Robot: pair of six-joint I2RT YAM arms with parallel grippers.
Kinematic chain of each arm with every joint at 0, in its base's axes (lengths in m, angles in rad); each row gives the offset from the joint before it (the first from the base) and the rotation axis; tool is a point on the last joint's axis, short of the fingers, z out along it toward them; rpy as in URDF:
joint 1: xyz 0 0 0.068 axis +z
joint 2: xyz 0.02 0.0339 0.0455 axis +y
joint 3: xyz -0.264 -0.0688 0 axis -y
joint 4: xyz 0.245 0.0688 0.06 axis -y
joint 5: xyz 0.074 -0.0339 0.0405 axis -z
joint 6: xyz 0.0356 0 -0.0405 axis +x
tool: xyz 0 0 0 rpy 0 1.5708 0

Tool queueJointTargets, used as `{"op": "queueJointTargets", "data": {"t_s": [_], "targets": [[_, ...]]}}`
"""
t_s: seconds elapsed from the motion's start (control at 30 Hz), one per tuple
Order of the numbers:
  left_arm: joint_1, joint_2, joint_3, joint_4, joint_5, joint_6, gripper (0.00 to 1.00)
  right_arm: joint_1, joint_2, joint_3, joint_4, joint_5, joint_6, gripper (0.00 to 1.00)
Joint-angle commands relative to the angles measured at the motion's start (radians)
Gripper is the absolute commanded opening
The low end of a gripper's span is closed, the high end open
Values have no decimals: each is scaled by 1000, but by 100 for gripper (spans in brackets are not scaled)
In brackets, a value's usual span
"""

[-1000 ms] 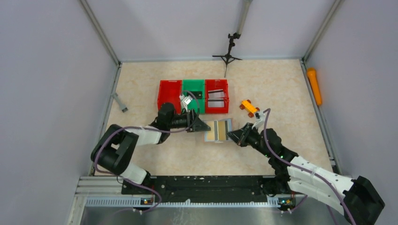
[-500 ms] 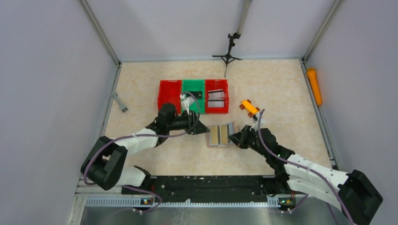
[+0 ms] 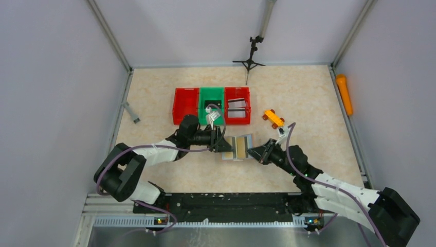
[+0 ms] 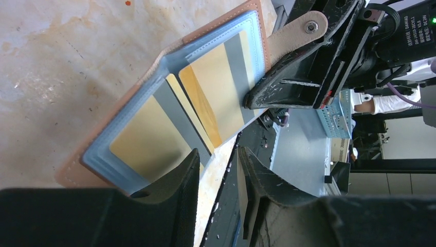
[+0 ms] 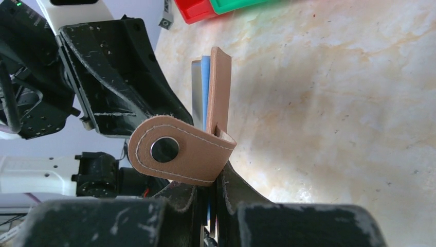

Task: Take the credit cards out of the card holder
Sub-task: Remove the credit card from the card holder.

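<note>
Your left arm [image 3: 154, 151] and right arm [image 3: 339, 188], white shells over black joints, purple cables [image 4: 414, 99] behind the jaws, left gripper [image 4: 218, 154] fingers [image 4: 172, 188] matte black, scuffed, white-flecked, white lettering on the motor [image 4: 411, 31] behind the right jaws.

1. Top view: holder [image 3: 237, 147] is too small to count cards. Its left edge sits under the left gripper [image 3: 225, 146], its right edge under the right gripper [image 3: 252, 151].
2. Left wrist: holder's near corner and the near ends of the cards [image 4: 149, 139] are hidden behind a finger [image 4: 177, 177].
3. Right wrist: holder edge-on, a card's greyish face showing; snap tab [image 5: 177, 150] covers the clamped edge.
4. Green bin [image 3: 202, 100]: contents partly behind the left wrist, unclear.
</note>
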Motion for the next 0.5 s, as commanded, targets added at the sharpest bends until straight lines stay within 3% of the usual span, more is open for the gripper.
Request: {"op": "queueJointTargets", "data": {"t_s": [0.0,0.13,0.3,0.47], "targets": [[3,7,31,55,26,-7,36,-6,-21,-17,198,-44,50,0],[16,31,35,57,35,-32,35,-6,-23,-41,281,-66,74,0],[65,75,-19,303,118,-189,38,-6,-21,-57,333,-74,94,0],[69,100,-30,408,158,-256,40,-6,-17,-69,383,-76,122,0]]}}
